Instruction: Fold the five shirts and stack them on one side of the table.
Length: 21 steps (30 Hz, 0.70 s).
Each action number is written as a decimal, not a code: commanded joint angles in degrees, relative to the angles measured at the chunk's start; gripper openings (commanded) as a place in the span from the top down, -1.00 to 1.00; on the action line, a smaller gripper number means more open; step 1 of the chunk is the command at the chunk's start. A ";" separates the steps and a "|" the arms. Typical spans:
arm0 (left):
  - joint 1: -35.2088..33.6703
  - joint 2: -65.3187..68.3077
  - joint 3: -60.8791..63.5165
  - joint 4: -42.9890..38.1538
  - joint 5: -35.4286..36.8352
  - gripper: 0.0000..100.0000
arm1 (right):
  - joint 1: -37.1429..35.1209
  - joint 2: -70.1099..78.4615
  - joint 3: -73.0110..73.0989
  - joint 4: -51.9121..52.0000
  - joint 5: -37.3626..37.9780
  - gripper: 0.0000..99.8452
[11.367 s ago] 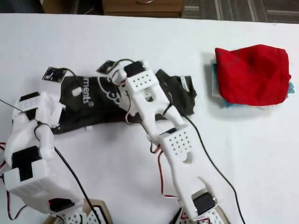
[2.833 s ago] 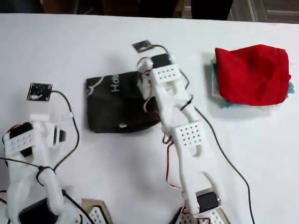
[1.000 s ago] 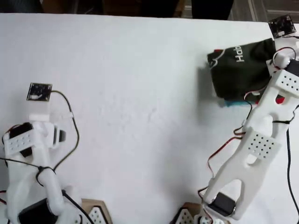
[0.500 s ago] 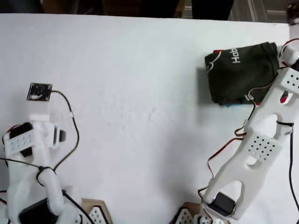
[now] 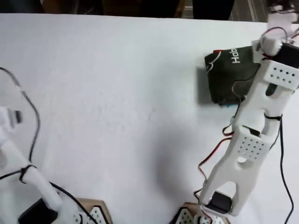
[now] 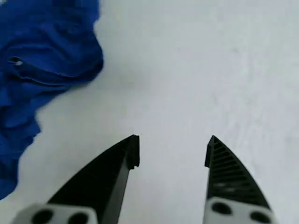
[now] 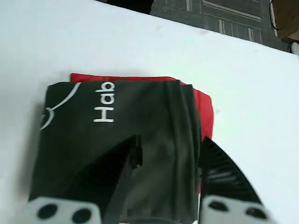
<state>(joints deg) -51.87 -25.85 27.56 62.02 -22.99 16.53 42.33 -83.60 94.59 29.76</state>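
Note:
A folded dark shirt (image 7: pixel 117 140) with white print lies on top of a folded red shirt (image 7: pixel 203 105); in the high view the dark shirt (image 5: pixel 226 77) is at the table's right side, with a teal edge (image 5: pixel 229 104) showing under it. My right gripper (image 7: pixel 170 140) hangs open just above the dark shirt, holding nothing. The right arm (image 5: pixel 250 144) stretches from the near edge to that stack. My left gripper (image 6: pixel 173 140) is open over bare white table, beside a crumpled blue shirt (image 6: pixel 42 70). The left arm (image 5: pixel 16 158) is at the far left edge.
The white table (image 5: pixel 121 93) is bare across its middle and left in the high view. Dark floor and furniture (image 7: pixel 224 18) lie beyond the table's far edge behind the stack.
The dark shirt was carried from the table's middle onto the red stack at the right. Since half a second ago the right wrist has shifted over it, and the left arm has swung out leftward.

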 commanded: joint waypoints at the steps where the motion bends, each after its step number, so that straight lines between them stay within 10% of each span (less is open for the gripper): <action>1: -4.84 4.84 -8.66 0.44 -2.73 0.50 | -3.38 -7.69 -2.20 4.88 -0.09 0.60; 21: -31.82 82.11 -108.35 18.20 -8.09 0.40 | -7.25 -22.81 14.42 6.64 -0.09 0.60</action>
<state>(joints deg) -80.62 50.20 -62.29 78.11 -28.35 9.67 24.66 -72.97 100.04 29.76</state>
